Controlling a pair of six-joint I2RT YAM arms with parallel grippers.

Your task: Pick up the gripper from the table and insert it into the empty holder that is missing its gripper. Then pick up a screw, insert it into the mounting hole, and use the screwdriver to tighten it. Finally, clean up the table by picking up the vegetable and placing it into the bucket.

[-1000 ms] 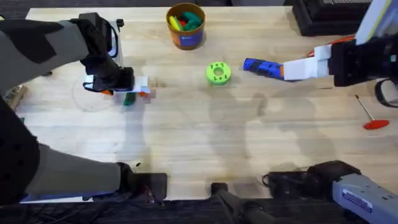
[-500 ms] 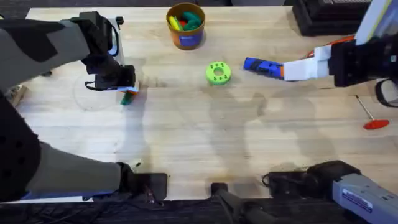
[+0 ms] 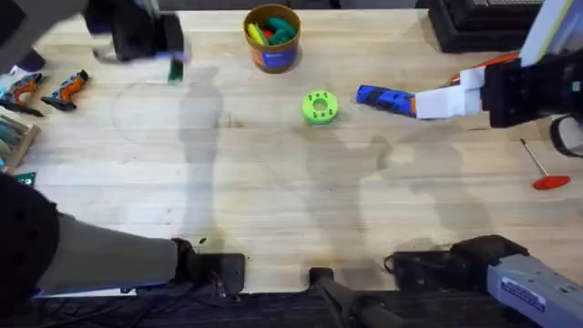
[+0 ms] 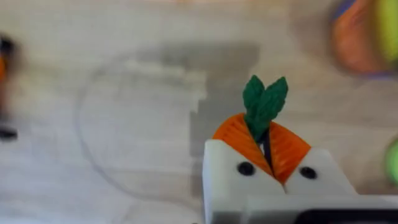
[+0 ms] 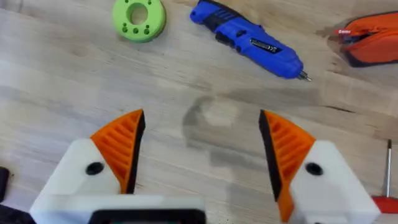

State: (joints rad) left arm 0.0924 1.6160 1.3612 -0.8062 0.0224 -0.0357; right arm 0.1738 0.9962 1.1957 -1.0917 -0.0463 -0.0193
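Left tool (image 4: 268,144), seen from the left wrist: its orange pads (image 4: 236,138) are pressed onto the vegetable (image 4: 265,102), whose dark-green tip projects straight out beyond the fingertips, so the piece's long axis runs along the fingers. From overhead the same tool (image 3: 171,56) appears blurred near the far left of the bench (image 3: 273,200), carried above the surface, with a green fleck at its end. The bucket (image 3: 271,39) stands at the far edge, to the right of the left tool and at about the same depth across the bench; a mainly sideways carry toward the robot's right would probably bring the vegetable over its rim. The bucket already holds coloured pieces.

Right tool (image 5: 200,149): orange pads spread wide, nothing between them, poised over bare wood. The screwdriver (image 5: 247,38) lies flat beyond it, metal tip toward the red-handled tool (image 3: 545,171); the lime-green disc (image 3: 320,107) lies beside its other end. The left arm is plainly the nearer one to the bucket.
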